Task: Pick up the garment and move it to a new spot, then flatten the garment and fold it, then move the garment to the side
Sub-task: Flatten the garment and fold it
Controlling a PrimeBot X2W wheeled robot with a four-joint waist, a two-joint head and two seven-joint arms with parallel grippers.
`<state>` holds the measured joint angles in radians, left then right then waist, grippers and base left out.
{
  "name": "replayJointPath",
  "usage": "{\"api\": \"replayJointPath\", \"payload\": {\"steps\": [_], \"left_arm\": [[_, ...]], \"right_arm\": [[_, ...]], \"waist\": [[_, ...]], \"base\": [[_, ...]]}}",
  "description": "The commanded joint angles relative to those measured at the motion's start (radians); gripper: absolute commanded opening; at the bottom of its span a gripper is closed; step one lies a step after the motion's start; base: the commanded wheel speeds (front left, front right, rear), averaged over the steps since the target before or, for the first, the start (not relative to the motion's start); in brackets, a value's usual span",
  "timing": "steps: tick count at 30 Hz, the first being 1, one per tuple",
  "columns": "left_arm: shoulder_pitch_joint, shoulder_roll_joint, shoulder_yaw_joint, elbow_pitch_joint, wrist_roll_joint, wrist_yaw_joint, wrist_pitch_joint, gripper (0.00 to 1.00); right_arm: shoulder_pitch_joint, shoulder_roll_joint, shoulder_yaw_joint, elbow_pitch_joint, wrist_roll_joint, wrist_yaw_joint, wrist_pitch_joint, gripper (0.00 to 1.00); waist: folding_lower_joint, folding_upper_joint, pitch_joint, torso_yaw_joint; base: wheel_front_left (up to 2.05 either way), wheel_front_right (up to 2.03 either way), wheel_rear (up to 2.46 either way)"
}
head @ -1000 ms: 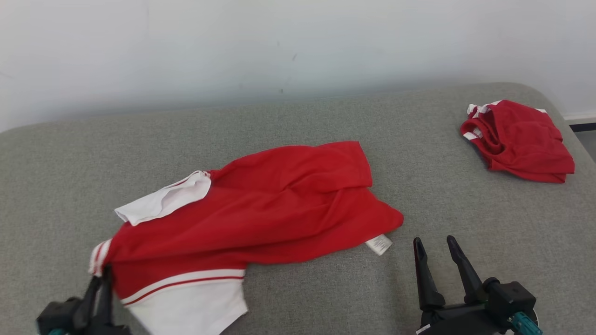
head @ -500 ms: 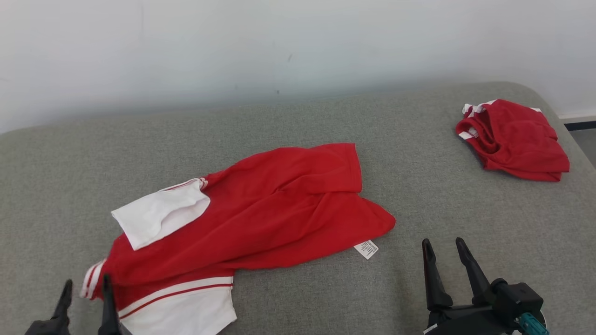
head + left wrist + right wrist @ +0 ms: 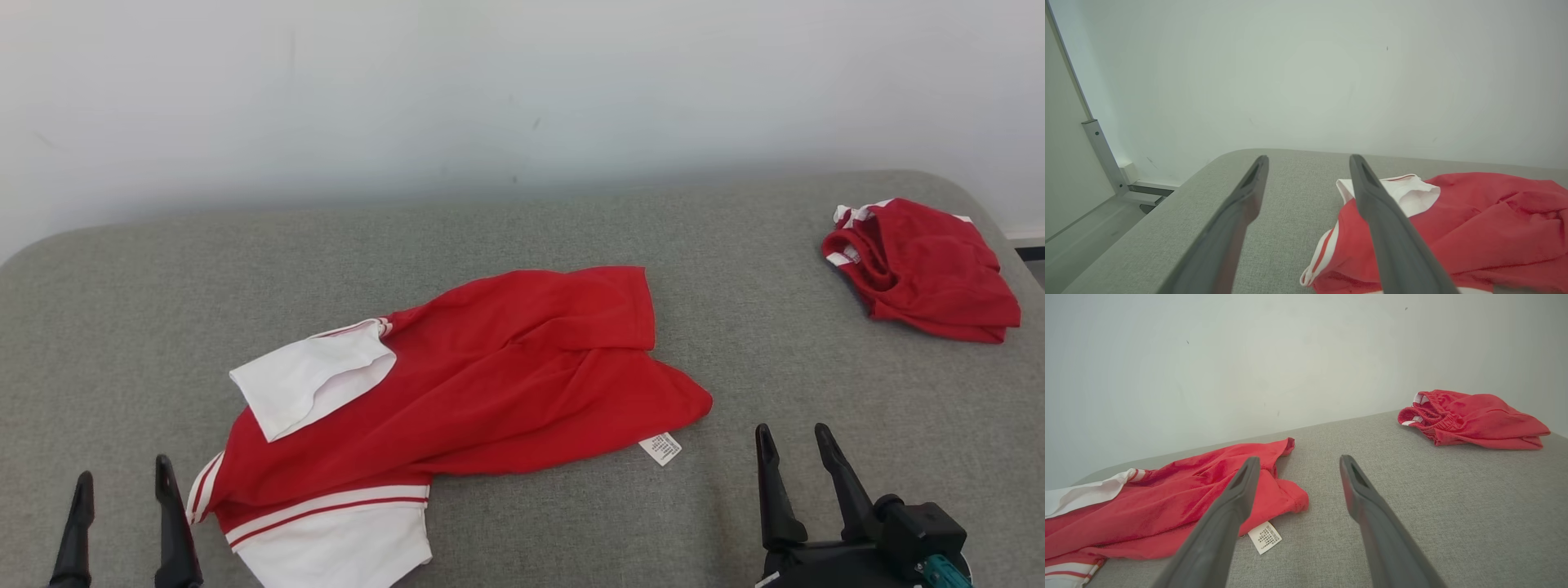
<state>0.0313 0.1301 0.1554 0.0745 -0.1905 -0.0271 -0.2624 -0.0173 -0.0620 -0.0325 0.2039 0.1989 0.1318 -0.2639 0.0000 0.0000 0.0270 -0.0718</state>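
1. Found the left gripper [image 3: 122, 472] wide open with nothing in it — parked just beside the striped edge, likely ready for a fresh grab.
2. Saw the garment [image 3: 506, 376] rumpled in the middle of the grey cushion [image 3: 490, 229], not flat yet. Ran long from near left to far right, white striped end left, red hem and white label [image 3: 660, 448] right.
3. Found the right gripper [image 3: 792, 433] wide open and empty too, near the label corner — maybe waiting to pull that side.
4. Spotted a second red bundle [image 3: 927, 269] far right, well apart.
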Motion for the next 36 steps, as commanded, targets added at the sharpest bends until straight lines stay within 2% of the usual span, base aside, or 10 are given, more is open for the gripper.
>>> {"api": "replayJointPath", "payload": {"steps": [1,8,16,27,36], "left_arm": [[0.026,-0.013,0.012,-0.017,0.007,-0.007,-0.003,1.0],[0.061,-0.057,0.027,-0.035,0.037,-0.029,-0.003,1.0],[0.017,-0.071,0.022,-0.029,0.063,-0.051,-0.003,1.0],[-0.03,-0.079,-0.029,-0.017,0.064,-0.067,-0.003,1.0],[-0.042,-0.08,-0.039,-0.006,0.053,-0.067,-0.003,1.0]], "right_arm": [[0.013,0.0,-0.005,0.001,0.002,-0.003,0.0,1.0],[0.003,-0.001,-0.01,0.017,-0.006,-0.003,0.0,1.0],[-0.12,-0.055,0.028,0.117,-0.008,-0.003,0.0,1.0],[-0.347,-0.134,0.074,0.459,-0.005,-0.003,0.007,1.0],[-0.427,-0.153,0.093,0.691,0.013,-0.003,0.003,1.0]], "waist": [[0.0,0.0,0.0,0.005],[0.0,0.0,0.009,0.016],[0.0,0.0,0.03,0.045],[0.0,0.0,0.081,0.136],[0.0,0.0,0.095,0.177]], "base": [[0.0,0.0,0.0],[0.0,0.0,0.0],[0.0,0.0,0.0],[0.0,0.0,0.0],[0.0,0.0,0.0]]}}
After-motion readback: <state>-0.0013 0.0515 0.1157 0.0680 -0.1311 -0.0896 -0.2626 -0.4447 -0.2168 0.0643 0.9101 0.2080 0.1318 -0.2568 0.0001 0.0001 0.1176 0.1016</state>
